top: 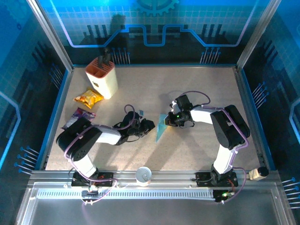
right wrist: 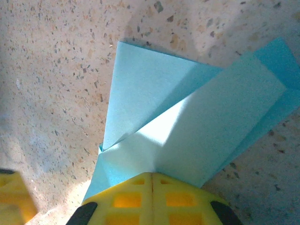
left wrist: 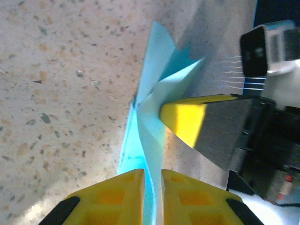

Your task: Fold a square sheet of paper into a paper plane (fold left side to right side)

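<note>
One paper plane (left wrist: pixel 157 70), pinched in right hand

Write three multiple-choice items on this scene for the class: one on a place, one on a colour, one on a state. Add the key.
1. In the top view, the knife block stands:
A. at the back left
B. at the front right
C. between the two grippers

2. The paper is:
A. red
B. black
C. light blue

3. The right gripper is:
A. open wide, holding nothing
B. shut on the paper
C. shut on a packet

Key:
1 A: the block is near the far left corner.
2 C: both wrist views show pale blue folds.
3 B: in the right wrist view, its yellow fingers meet over the paper's edge.
</note>
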